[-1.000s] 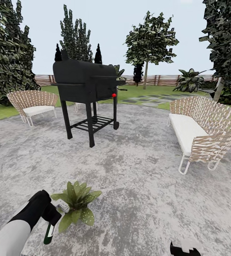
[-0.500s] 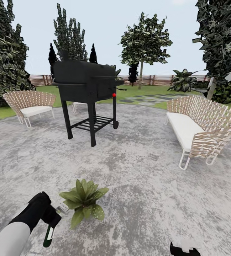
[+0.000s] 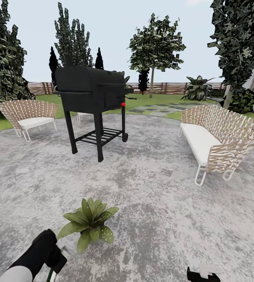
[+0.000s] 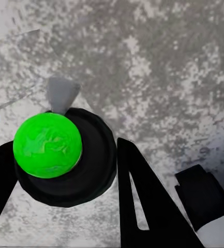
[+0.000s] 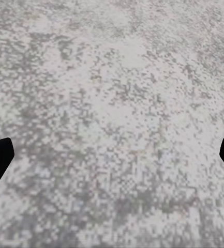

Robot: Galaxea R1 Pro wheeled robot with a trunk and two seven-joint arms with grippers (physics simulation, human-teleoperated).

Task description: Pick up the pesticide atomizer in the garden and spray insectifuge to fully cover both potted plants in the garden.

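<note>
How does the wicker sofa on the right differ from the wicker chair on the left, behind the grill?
The wicker sofa is long, with a wide white cushion; the wicker chair is short, with a single small cushion. The sofa stands nearer the camera and looks larger; the chair sits farther back, at the edge of the patio beside the lawn. Both have woven tan backs, white cushions and thin white legs.
</note>
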